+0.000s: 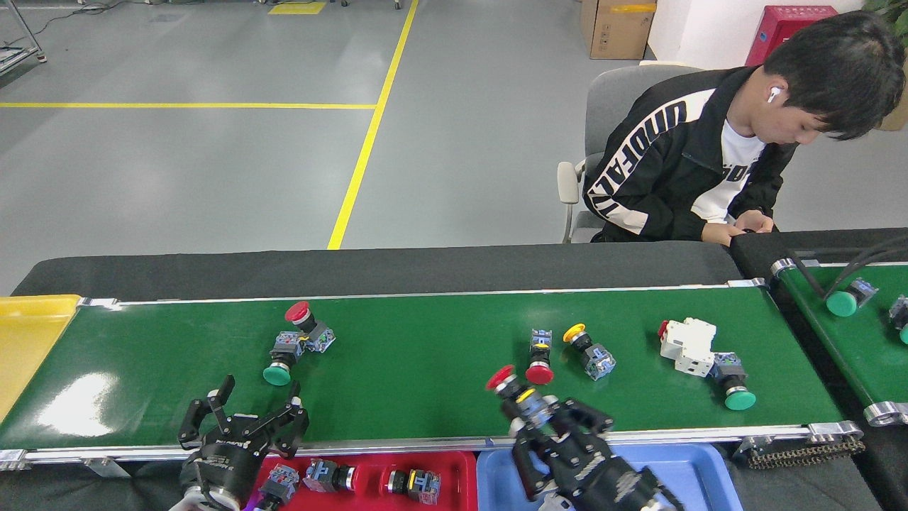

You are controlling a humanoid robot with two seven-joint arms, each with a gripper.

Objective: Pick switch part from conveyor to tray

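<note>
The conveyor (pixel 425 355) is the long green belt running across the view. My right gripper (pixel 550 424) is at the belt's near rail, shut on a red-capped switch part (pixel 526 403) whose cap points up and to the left. My left gripper (pixel 250 411) is open over the belt's near edge, with nothing between its fingers. A red tray (pixel 464 461) below the rail holds three switch parts. Beside it is a blue tray (pixel 699 472), partly hidden by my right arm.
On the belt lie a red-and-green pair (pixel 294 341), a red-capped part (pixel 539 356), a yellow-capped part (pixel 589 351), a white breaker (pixel 688 344) and a green-capped part (pixel 731 380). A yellow bin (pixel 28 341) is at left, a second belt (pixel 851 341) at right, and a seated person (pixel 709 163) behind.
</note>
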